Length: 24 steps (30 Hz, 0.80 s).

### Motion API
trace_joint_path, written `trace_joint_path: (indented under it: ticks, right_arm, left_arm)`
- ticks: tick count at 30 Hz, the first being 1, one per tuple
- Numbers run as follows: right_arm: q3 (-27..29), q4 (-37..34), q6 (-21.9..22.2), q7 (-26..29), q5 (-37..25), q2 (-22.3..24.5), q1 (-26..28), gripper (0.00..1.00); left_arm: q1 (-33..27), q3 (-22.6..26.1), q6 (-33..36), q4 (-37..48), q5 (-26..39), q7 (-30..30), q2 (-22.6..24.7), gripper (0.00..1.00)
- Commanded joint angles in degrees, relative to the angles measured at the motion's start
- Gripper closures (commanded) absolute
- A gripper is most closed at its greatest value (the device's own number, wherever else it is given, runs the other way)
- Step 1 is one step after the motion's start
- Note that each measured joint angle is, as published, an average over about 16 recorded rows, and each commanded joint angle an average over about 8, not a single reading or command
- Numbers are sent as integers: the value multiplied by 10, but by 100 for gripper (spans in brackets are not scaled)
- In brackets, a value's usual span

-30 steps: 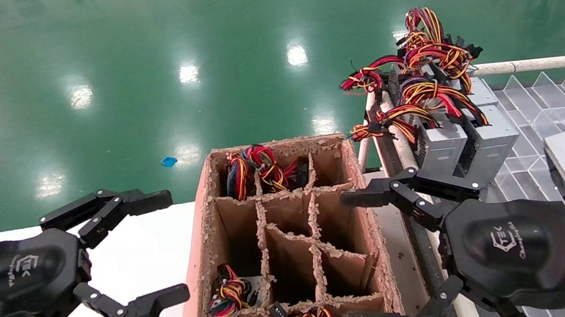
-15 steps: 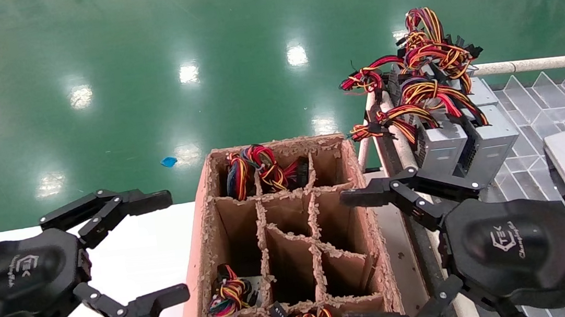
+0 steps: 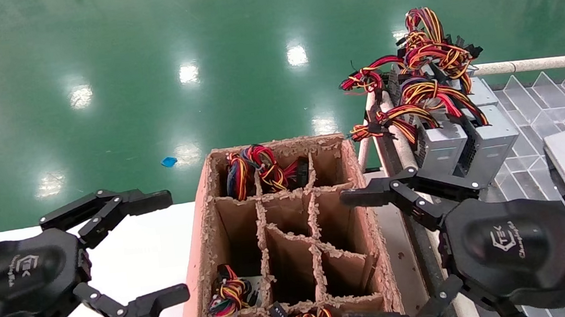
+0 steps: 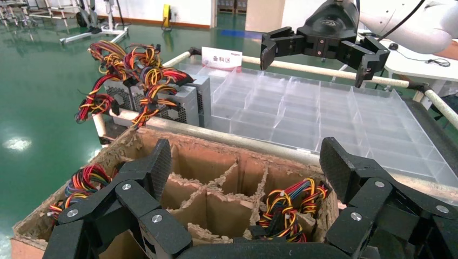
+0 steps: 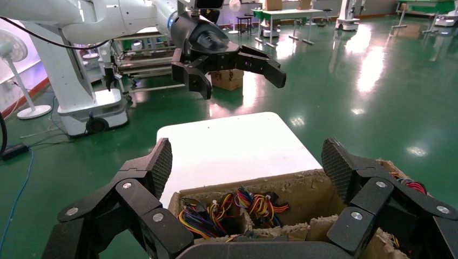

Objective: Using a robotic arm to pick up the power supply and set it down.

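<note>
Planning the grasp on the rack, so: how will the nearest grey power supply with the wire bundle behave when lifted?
The power supply looks like a rigid metal box, so probably heavy for its size and firm to pinch. Its wire bundle is loose and will likely flop, perhaps snagging neighbouring units' wires. The smooth casing may slip. The open right end effector holds nothing.

Left gripper (image 3: 166,247) hung low on the left, fingers spread wide; right gripper (image 3: 353,261) low right, likewise spread, both empty.
</note>
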Motion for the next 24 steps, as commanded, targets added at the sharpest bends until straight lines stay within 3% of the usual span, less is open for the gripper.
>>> trace_joint_path:
  ticks: [1, 24]
  right_arm:
    - [0, 0, 0, 0, 0, 0, 0, 0]
    - [0, 0, 0, 0, 0, 0, 0, 0]
  left_arm:
    - [0, 0, 0, 0, 0, 0, 0, 0]
    - [0, 0, 0, 0, 0, 0, 0, 0]
